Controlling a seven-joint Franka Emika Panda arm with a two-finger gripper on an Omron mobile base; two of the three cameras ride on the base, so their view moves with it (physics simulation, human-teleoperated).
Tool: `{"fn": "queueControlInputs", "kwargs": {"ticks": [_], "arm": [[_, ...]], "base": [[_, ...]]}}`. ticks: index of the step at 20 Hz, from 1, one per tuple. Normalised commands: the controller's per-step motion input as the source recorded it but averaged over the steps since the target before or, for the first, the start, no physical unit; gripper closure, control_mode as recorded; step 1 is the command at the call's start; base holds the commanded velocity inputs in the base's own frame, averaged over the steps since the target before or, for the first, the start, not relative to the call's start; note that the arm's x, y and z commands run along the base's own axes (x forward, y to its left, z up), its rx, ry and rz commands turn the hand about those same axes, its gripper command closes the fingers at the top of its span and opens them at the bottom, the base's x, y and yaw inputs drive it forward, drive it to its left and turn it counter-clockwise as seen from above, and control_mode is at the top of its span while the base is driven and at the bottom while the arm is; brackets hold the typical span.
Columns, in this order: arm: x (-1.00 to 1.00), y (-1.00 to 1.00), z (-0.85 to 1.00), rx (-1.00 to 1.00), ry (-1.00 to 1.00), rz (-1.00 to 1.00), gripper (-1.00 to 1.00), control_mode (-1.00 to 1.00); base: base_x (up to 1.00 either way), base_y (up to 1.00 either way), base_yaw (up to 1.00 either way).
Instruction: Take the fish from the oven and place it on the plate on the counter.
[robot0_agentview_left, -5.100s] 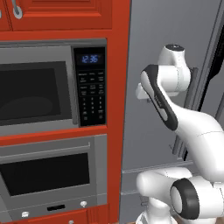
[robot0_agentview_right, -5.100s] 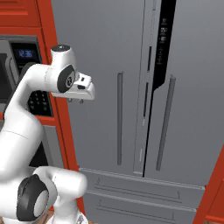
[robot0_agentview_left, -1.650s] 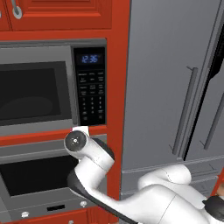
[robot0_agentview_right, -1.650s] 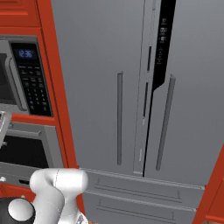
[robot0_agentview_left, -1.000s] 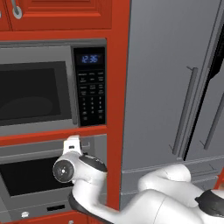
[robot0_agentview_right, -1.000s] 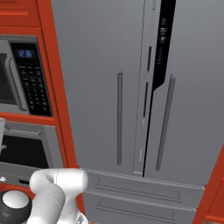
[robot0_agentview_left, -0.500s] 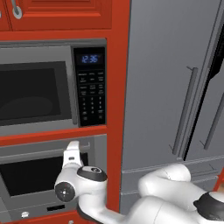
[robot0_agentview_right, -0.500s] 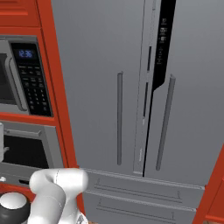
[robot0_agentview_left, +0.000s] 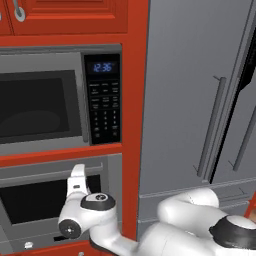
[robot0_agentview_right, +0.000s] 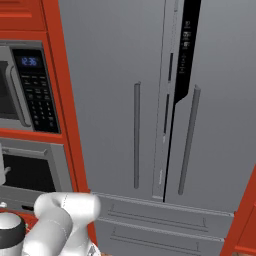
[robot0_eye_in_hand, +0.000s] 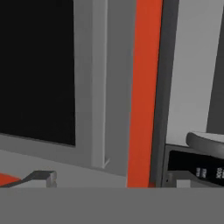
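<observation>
Now | microwave (robot0_agentview_left: 55, 100) clock reads 12:36 | oven (robot0_agentview_left: 45, 200) door shut | jaws (robot0_agentview_left: 78, 176) wide open, holding nothing

microwave (robot0_agentview_left: 50, 100) above oven (robot0_agentview_left: 45, 200), fridge (robot0_agentview_left: 200, 100) right

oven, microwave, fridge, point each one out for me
oven (robot0_agentview_left: 42, 200), left base view, on its dark glass window
microwave (robot0_agentview_left: 104, 102), left base view, on its black keypad
fridge (robot0_agentview_right: 112, 95), right base view, on its left door panel
</observation>
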Motion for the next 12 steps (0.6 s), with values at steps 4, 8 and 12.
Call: {"fn": "queueControlInputs", "kwargs": {"ticks": [4, 8, 12], "arm": [[0.10, 0.37, -0.06, -0.04, -0.01, -0.06, -1.00, -1.00], [0.07, 0.31, -0.10, -0.03, 0.00, -0.05, -1.00, -1.00], [0.09, 0.25, -0.13, -0.03, 0.00, -0.05, -1.00, -1.00]], "base": [[0.00, 0.00, 0.00], [0.00, 0.00, 0.00], [0.00, 0.00, 0.00]]}}
